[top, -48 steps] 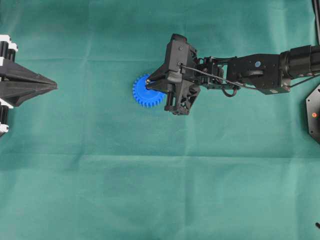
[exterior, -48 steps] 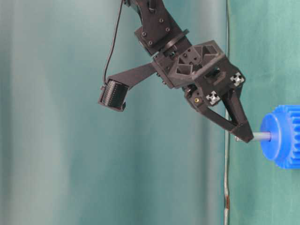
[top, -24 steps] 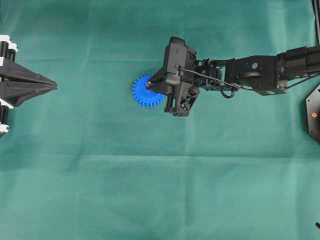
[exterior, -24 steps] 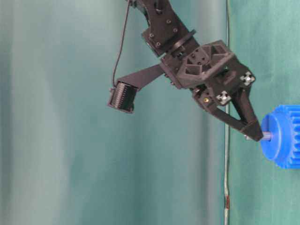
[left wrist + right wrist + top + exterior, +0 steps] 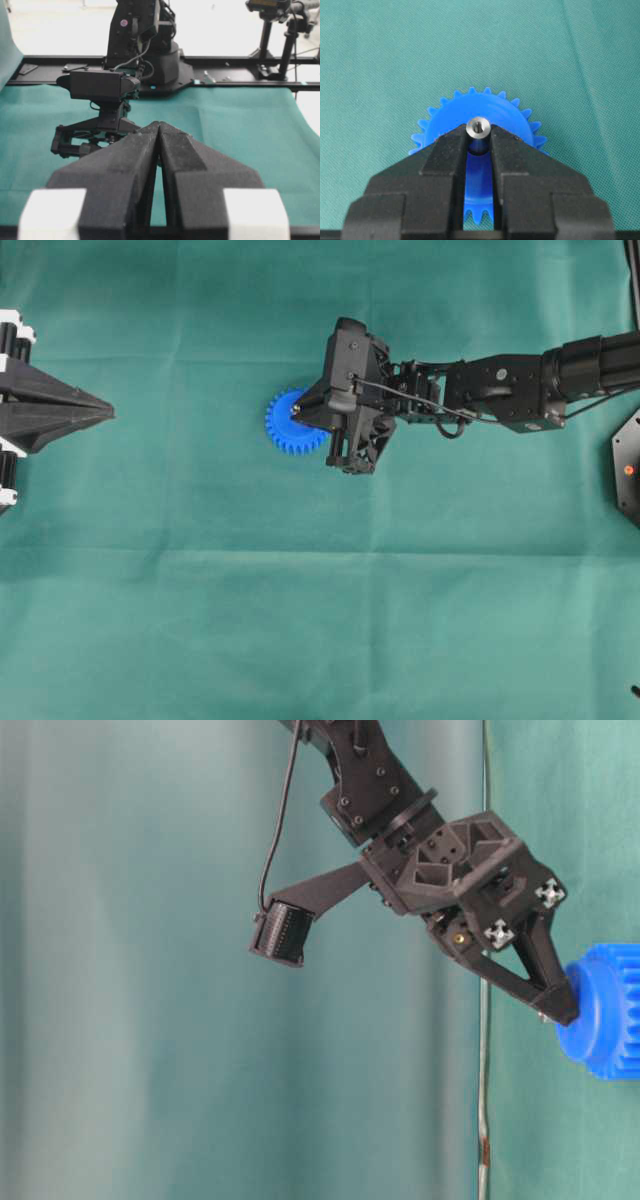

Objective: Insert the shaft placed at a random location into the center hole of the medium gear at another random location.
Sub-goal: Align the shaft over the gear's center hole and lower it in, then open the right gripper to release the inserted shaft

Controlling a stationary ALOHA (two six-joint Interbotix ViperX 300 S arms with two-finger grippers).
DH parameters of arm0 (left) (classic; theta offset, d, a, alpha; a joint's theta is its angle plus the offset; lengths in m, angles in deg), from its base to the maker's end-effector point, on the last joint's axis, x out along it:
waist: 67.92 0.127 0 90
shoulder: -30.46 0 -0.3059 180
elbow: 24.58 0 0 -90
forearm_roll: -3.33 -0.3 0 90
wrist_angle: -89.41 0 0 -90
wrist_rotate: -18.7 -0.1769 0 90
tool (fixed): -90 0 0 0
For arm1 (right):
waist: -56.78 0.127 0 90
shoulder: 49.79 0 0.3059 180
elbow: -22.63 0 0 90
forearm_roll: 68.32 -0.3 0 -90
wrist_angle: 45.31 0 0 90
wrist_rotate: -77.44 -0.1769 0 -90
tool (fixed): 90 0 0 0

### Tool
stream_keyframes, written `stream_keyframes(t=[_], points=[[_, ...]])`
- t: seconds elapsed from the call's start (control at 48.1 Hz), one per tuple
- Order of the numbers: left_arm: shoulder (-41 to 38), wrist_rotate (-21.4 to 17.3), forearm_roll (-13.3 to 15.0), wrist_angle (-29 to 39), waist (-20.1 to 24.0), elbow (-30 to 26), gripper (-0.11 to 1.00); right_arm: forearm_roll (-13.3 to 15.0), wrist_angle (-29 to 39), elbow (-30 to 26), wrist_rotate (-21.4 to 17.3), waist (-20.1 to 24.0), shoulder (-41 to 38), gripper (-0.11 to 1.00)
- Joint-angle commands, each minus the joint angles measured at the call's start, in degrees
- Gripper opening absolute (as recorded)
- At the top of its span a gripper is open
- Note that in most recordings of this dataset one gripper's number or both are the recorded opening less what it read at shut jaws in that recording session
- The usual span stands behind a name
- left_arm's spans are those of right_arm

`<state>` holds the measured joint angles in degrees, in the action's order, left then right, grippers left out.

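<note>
The blue medium gear (image 5: 288, 427) lies flat on the green cloth; it also shows in the right wrist view (image 5: 480, 111) and at table level (image 5: 605, 1025). My right gripper (image 5: 478, 134) is shut on the shaft (image 5: 478, 127), whose shiny end shows between the fingertips. The shaft stands over the gear's middle, sunk in so the fingertips (image 5: 560, 1005) touch the gear's hub. The center hole is hidden by the shaft and fingers. My left gripper (image 5: 105, 412) is shut and empty at the far left, seen also in its own wrist view (image 5: 159, 125).
The right arm (image 5: 500, 390) stretches in from the right edge over the cloth. A black base part (image 5: 627, 465) sits at the right edge. In the left wrist view the right arm's base (image 5: 145, 45) stands at the table's far side.
My right gripper has moved down toward the gear with the shaft. The bare length of shaft between fingertips and hub has shrunk to nothing. The left arm has not moved.
</note>
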<state>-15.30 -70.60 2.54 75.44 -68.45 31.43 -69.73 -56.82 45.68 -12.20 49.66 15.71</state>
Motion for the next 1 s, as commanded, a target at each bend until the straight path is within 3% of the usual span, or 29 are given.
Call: stream_keyframes(t=[0.0,0.333,0.603,0.665,0.977], points=[[-0.4,0.1,-0.2,-0.4,0.0,-1.2,0.0,-0.2,-0.1,-0.9,-0.8,0.0,0.5,0.13],[-0.4,0.1,-0.1,-0.4,0.0,-1.3,0.0,-0.2,1.1,-0.9,-0.9,-0.1,0.5,0.15],[-0.4,0.0,-0.1,-0.4,0.0,-1.3,0.0,-0.3,1.0,-0.9,-0.9,0.0,0.4,0.82],[-0.4,0.1,-0.1,-0.4,0.0,-1.3,0.0,-0.3,1.0,-0.8,-0.9,0.0,0.5,0.91],[-0.4,0.0,-0.1,-0.3,0.0,-1.3,0.0,-0.3,1.1,-0.9,-0.9,0.0,1.1,0.87]])
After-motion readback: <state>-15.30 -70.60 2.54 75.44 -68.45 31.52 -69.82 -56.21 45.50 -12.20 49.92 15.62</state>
